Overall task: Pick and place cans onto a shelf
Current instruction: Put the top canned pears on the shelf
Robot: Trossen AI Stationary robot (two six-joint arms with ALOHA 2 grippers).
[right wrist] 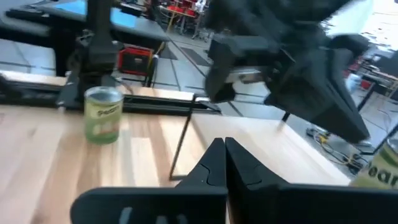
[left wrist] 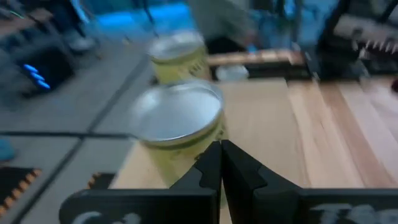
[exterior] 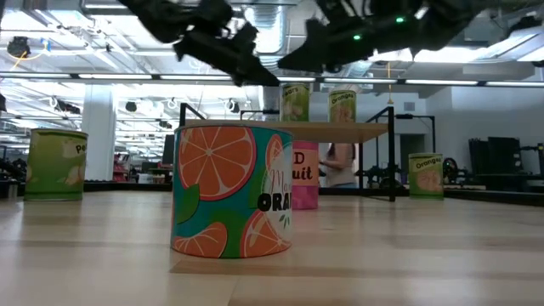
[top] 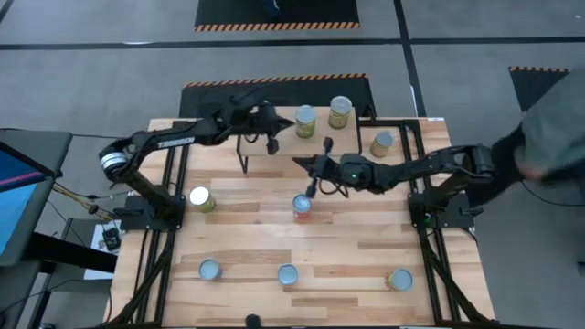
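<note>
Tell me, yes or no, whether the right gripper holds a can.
No: in the right wrist view the right gripper is shut on nothing above the light wood shelf.

My left arm stretches out from its base, elbow bent, wrist carried high — my left gripper [top: 271, 143] points nearly level, with its fingers [left wrist: 211, 165] pressed together. My right arm reaches across toward it, and my right gripper [top: 301, 163] hangs nearby, fingers [right wrist: 214, 163] closed too — the two just apart.
</note>
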